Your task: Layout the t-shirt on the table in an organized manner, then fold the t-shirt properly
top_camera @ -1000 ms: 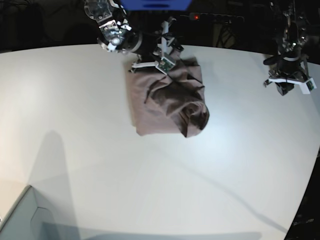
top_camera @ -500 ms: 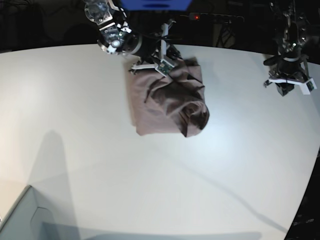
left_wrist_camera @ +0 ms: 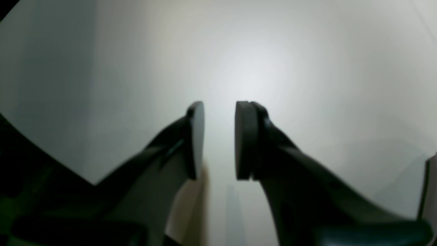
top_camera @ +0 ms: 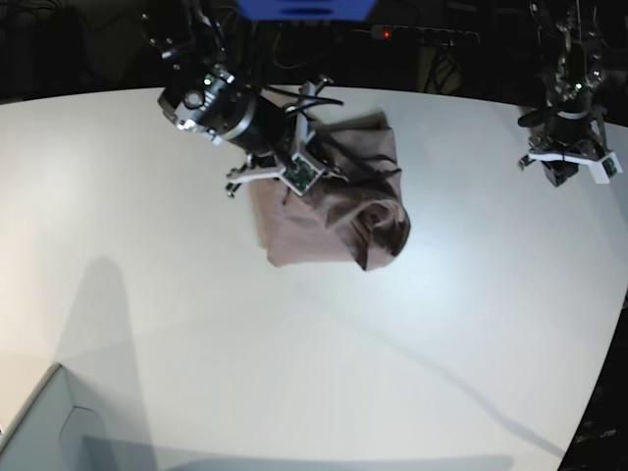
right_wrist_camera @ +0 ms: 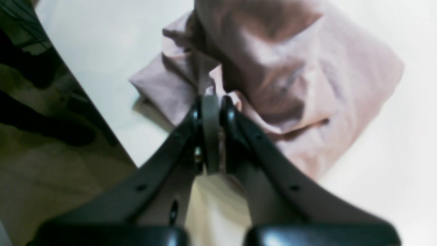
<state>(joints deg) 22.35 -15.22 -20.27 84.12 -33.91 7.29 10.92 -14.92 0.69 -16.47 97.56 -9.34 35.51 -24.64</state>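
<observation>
The right gripper [right_wrist_camera: 211,102] is clamped on a fold of the t-shirt [top_camera: 339,211], which lies bunched near the table's [top_camera: 196,334] far edge. The left gripper [left_wrist_camera: 219,140] hovers over bare tabletop, its 2 jaws slightly apart, holding nothing.

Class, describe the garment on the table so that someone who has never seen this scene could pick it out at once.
Start from the big white table with its curved edge. Toward its far side, beneath the right tool, lies the t-shirt, a crumpled heap. It is the only cloth here: dusty mauve and wrinkled, unlike the pale box corner near the front.
</observation>
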